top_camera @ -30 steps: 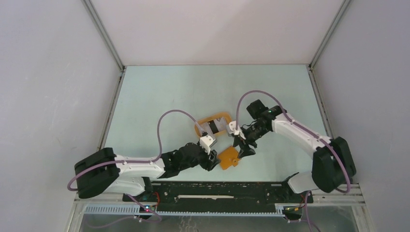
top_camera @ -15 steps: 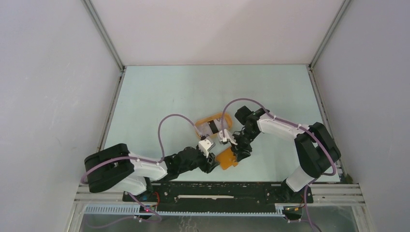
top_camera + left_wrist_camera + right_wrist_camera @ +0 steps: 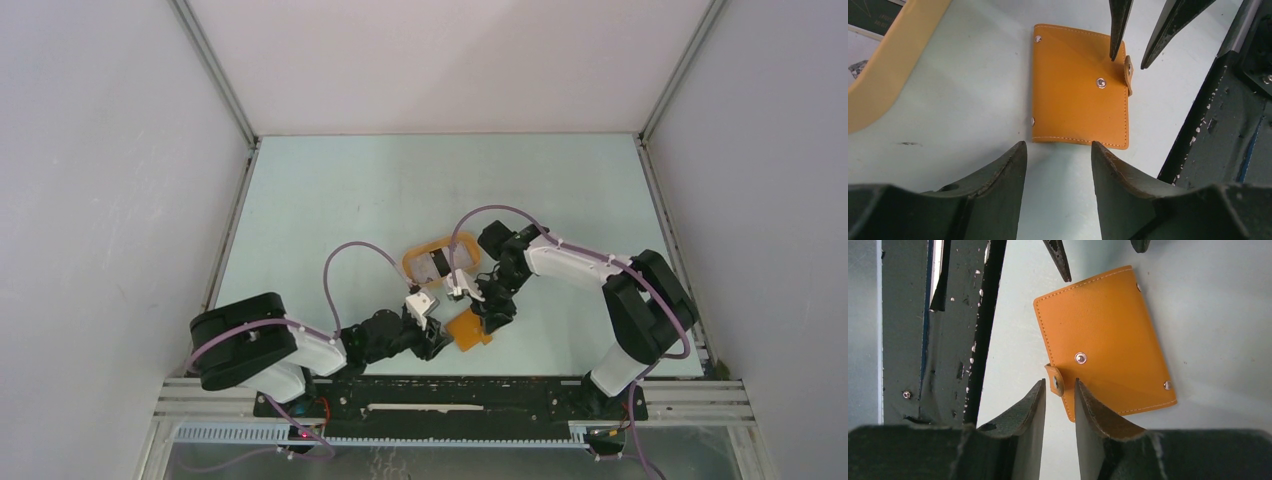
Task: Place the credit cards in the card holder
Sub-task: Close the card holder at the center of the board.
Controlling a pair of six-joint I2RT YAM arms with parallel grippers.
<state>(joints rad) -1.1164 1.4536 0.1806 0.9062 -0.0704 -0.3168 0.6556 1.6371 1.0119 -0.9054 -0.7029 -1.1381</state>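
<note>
The orange card holder lies shut and flat on the table, between both grippers. My left gripper is open, its fingertips just short of the card holder's near edge and touching nothing. My right gripper stands open with a narrow gap, one fingertip on each side of the closing tab, which is unsnapped and sticks up from the card holder's edge. The credit cards, pale with a dark stripe, lie in the oval tray behind.
The oval orange-rimmed tray sits just behind the card holder; its rim shows at the left of the left wrist view. A black rail runs along the table's near edge, close beside the card holder.
My right gripper has come down and left to the card holder and narrowed its jaws round the tab. The left arm has come down slightly; the card holder has not moved.
</note>
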